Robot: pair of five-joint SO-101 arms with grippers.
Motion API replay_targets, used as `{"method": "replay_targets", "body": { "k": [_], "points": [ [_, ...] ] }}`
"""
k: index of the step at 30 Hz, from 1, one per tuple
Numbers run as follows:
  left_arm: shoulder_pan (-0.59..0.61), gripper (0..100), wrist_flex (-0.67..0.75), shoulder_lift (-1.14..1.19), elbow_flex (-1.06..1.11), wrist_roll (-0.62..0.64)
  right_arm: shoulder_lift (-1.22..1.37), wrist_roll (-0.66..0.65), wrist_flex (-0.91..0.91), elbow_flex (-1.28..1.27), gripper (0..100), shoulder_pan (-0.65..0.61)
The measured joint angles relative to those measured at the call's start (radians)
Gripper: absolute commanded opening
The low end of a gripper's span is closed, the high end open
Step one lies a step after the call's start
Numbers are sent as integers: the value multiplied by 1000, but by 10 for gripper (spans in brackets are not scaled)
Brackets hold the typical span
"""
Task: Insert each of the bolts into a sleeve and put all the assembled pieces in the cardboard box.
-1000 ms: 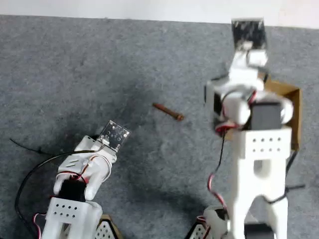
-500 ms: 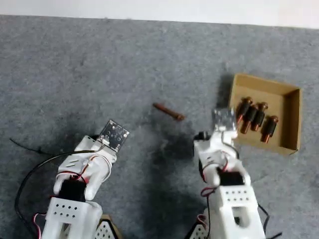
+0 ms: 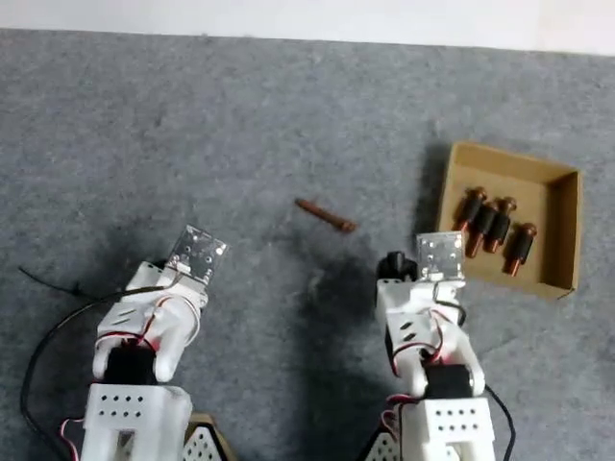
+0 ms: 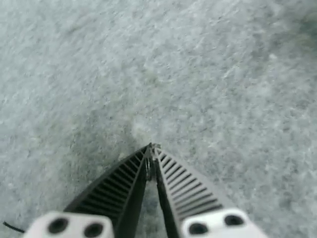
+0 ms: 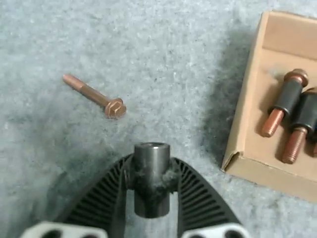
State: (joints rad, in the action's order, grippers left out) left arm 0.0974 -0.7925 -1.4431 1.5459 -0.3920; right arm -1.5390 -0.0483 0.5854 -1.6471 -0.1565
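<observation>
A copper bolt [image 3: 325, 215] lies loose on the grey carpet mid-table, also the bolt [image 5: 95, 95] in the right wrist view. My right gripper [image 5: 150, 171] is shut on a black sleeve [image 5: 151, 177], held just short of the bolt; from above the sleeve [image 3: 395, 263] peeks out beside the arm's wrist. The cardboard box [image 3: 560, 234] at the right holds four assembled bolt-and-sleeve pieces [image 3: 492, 229], with the box wall [image 5: 248, 99] and its pieces [image 5: 287, 104] in the right wrist view. My left gripper [image 4: 150, 154] is shut and empty over bare carpet at the near left.
Grey carpet covers the whole table; a pale strip runs along the far edge. A black cable [image 3: 43, 346] loops beside the left arm's base. Open carpet lies between the two arms and around the loose bolt.
The right arm pulled back from above the box to the near side, uncovering the pieces in the box. The left arm shifted slightly left.
</observation>
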Motion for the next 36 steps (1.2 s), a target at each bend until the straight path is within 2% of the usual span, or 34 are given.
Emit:
{"method": "replay_targets", "body": {
  "k": [3,7,12,17,20,26,32,36],
  "points": [
    [-2,10,0,0,-68,0,-100,0,74,-20,4,6],
    [-61,10,55,0,-216,0,-236,0,126,-28,4,3],
    [-199,10,153,132,-420,0,-273,0,143,-28,4,15],
    [-311,11,167,560,-715,0,-278,0,144,-28,4,43],
    [-370,20,94,899,-934,-31,-278,0,144,-28,4,44],
    [-508,210,-160,1494,-1369,-94,-278,0,144,-28,4,46],
    [-537,224,-232,1821,-1671,-100,-278,0,144,-28,4,78],
    [-535,224,-249,1958,-1761,-195,-278,0,144,-28,4,89]
  ]
}}
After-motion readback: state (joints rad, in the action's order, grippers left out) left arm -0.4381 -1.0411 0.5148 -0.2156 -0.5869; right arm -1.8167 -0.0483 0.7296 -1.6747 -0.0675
